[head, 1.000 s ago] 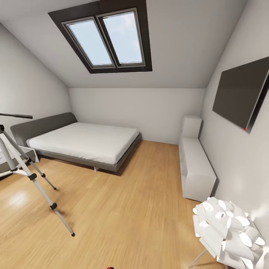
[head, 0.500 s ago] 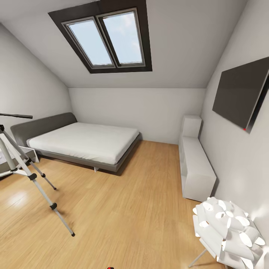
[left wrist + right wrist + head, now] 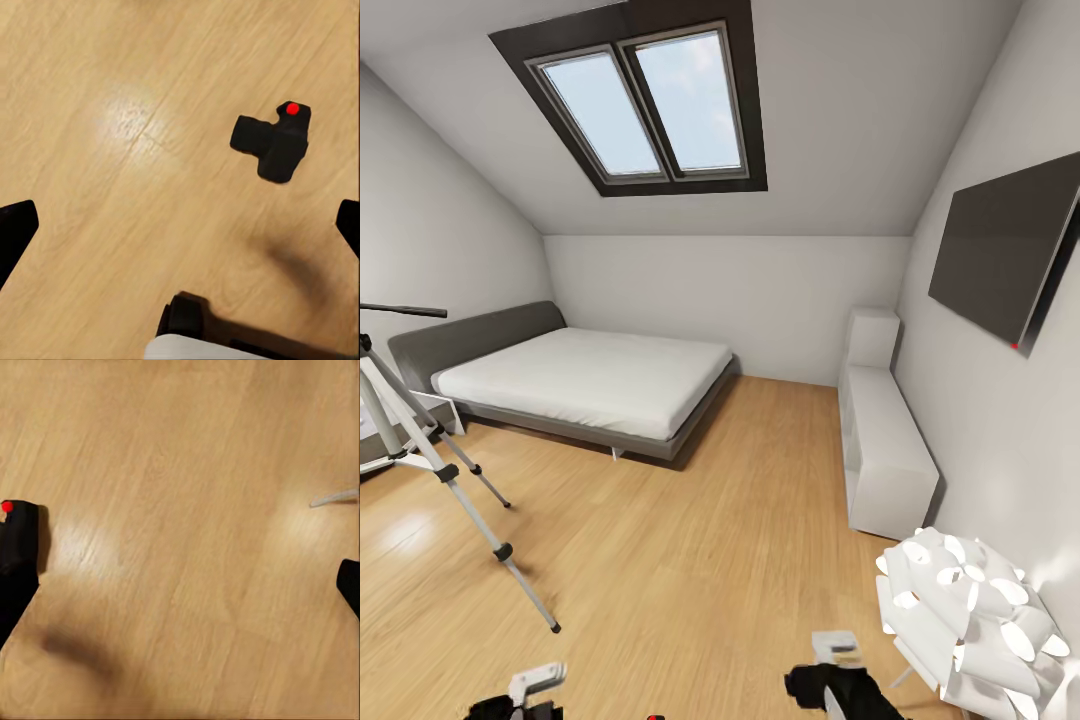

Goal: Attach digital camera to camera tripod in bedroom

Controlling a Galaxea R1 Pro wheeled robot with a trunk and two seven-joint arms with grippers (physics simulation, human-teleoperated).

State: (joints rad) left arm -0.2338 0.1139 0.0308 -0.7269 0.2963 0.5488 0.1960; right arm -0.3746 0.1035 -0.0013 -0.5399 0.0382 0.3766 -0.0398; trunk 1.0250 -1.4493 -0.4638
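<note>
In the head view, the bedroom's wood floor carries the camera tripod at its left edge, in front of the bed, while the left gripper and right gripper rise at the bottom edge. In the left wrist view, the digital camera lies on the floor, apart from the released, spread jaws. In the right wrist view, the camera sits beside one fingertip of the wide-apart, empty jaws.

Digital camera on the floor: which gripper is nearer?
Probably left, narrowly. The digital camera lies between the open left gripper fingers; for the open right gripper it sits at one fingertip's edge.
</note>
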